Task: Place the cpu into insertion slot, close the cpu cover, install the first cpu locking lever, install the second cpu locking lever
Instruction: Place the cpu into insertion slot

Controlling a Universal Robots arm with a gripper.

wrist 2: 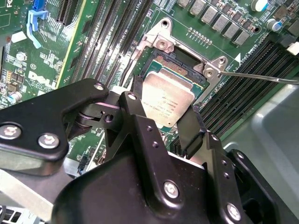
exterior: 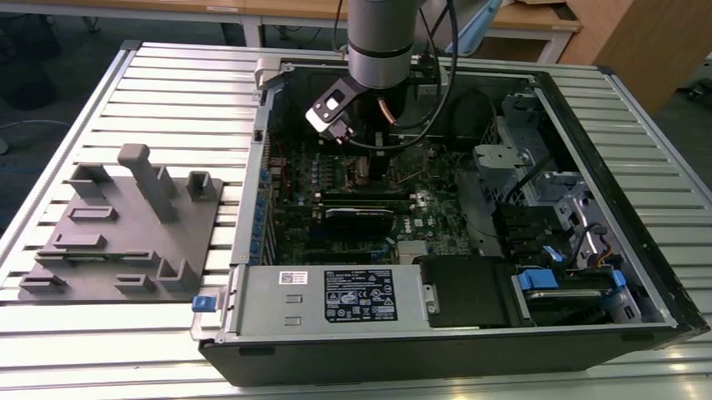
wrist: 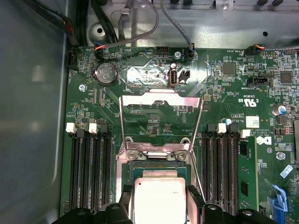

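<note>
Exterior high, wrist views close, sharing cpu [wrist 2: 167,100]

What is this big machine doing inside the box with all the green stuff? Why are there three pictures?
It is a grey robot arm that reaches into an open black computer case on a ribbed metal table. A grey plastic holder plate lies beside the case. One picture comes from a camera off the arm; the two close ones come from cameras riding near its wrist. At the arm's tip is a black gripper, a hand with two fingers. It pinches a small silver-grey square chip at the square socket in the green circuit board. The thin silver metal cover frame is flipped open.
</note>
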